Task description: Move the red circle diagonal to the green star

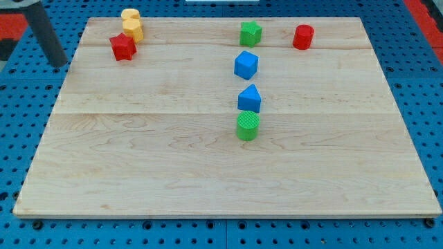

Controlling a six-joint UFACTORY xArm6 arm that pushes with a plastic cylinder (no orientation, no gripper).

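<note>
Red circle point(303, 37) near the tabletop point(138, 173) top edge.
Green star point(250, 32) sits left; my tip point(61, 64) lies off-board, far left.

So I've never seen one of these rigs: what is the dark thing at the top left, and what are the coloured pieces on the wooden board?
One camera looks down on a wooden board. The dark rod at the view's top left is the arm's pusher; my tip sits off the board's left edge, left of the red star. It holds nothing; it only pushes. Above the red star are two yellow blocks. Along the top sit the green star and, to its right, the red circle. Below the green star: blue cube, blue triangular block, green cylinder.
</note>
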